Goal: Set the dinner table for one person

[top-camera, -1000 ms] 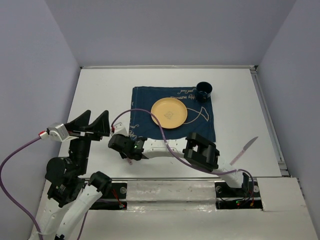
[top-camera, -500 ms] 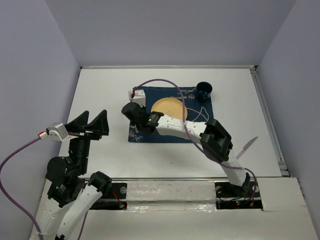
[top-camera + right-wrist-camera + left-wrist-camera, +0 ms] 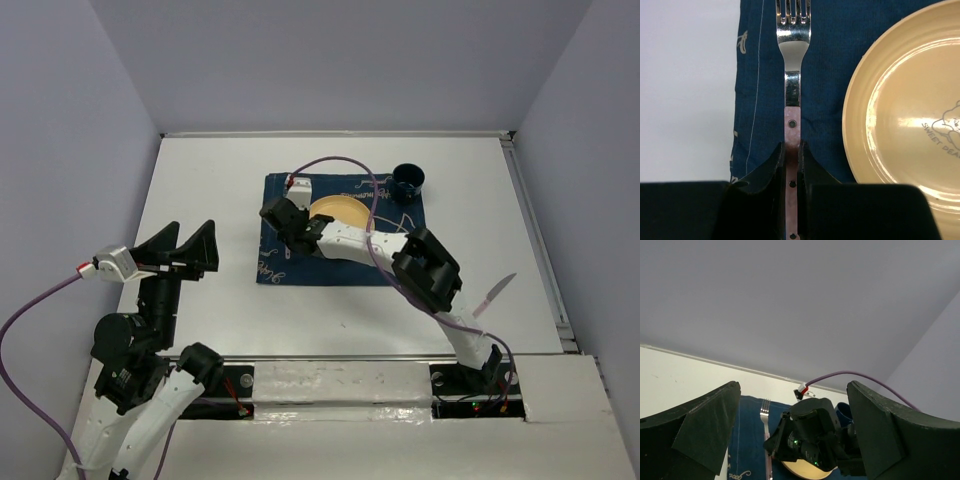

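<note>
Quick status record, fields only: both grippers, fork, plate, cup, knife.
right gripper: shut on fork handle
fork: over mat, left of plate, tines toward far edge
left gripper: open, holding nothing
plate: on mat
cup: mat's far right corner
knife: on table, right of mat

A blue mat (image 3: 277,200) lies mid-table (image 3: 200,200), with a yellow plate (image 3: 345,208) on it and a dark cup (image 3: 407,182) at its one-o'clock corner. The right gripper (image 3: 281,222) sits low over the mat at the plate's nine o'clock; I can't make out its jaws. A pink-handled knife (image 3: 490,295) lies at the mat's four o'clock. The left gripper (image 3: 190,235) hangs at eight o'clock, spread wide.
</note>
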Tool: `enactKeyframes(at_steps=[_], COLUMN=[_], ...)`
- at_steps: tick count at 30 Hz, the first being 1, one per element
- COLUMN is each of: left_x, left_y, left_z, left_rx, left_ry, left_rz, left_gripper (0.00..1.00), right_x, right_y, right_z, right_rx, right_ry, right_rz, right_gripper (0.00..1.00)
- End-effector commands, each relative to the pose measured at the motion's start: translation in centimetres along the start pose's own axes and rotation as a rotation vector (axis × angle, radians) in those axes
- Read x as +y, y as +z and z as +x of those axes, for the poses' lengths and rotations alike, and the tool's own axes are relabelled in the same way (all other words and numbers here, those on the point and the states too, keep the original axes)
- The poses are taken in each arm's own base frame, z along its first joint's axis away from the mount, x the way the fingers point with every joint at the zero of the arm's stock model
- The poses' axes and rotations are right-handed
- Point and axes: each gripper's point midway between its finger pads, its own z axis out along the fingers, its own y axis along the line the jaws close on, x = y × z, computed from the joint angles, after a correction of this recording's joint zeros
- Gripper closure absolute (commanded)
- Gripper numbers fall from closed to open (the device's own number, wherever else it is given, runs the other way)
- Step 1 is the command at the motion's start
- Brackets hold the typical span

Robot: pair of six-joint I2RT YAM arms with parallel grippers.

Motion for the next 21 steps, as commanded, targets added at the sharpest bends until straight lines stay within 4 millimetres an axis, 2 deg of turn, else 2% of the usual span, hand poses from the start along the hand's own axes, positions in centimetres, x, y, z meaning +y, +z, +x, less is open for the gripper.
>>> enactKeyframes(at_steps=[1, 7, 13, 16, 18, 19, 20, 21], left_x=[-0.7, -0.7, -0.8, -0.8, -0.9, -0.9, -0.9, -1.0], left_y=[0.2, 0.2, 0.2, 0.2, 0.2, 0.2, 0.2, 0.2], left_z=[-0.9, -0.9, -0.9, -0.8, -0.8, -0.8, -0.8, -0.8], left_rx=[-0.025, -0.026, -0.024, -0.022, -0.022, -0.019, -0.020, -0.021], left_ry=[-0.015, -0.015, -0.018, -0.015, -0.018, -0.018, -0.017, -0.019], left_rz=[0.025, 0.025, 0.029, 0.028, 0.031, 0.034, 0.034, 0.039], left_gripper=[0.01, 0.01, 0.01, 0.01, 0.01, 0.01, 0.01, 0.01], right_x=[1.3, 1.2, 0.9, 0.8, 0.9, 1.0, 1.1, 1.3], right_y=[0.5, 1.6, 2.3, 2.5, 2.4, 2.3, 2.1, 1.5], right_z=[0.6, 1.7, 1.8, 2.1, 2.2, 2.0, 1.7, 0.9], right_rx=[0.000, 0.011, 0.013, 0.018, 0.025, 0.026, 0.022, 0.013], right_ry=[0.050, 0.032, 0.035, 0.035, 0.033, 0.030, 0.030, 0.030], right_rz=[-0.027, -0.013, -0.001, 0.005, 0.001, -0.003, -0.009, -0.019], right_gripper=[1.00, 1.00, 1.00, 0.91, 0.76, 0.73, 0.65, 0.61])
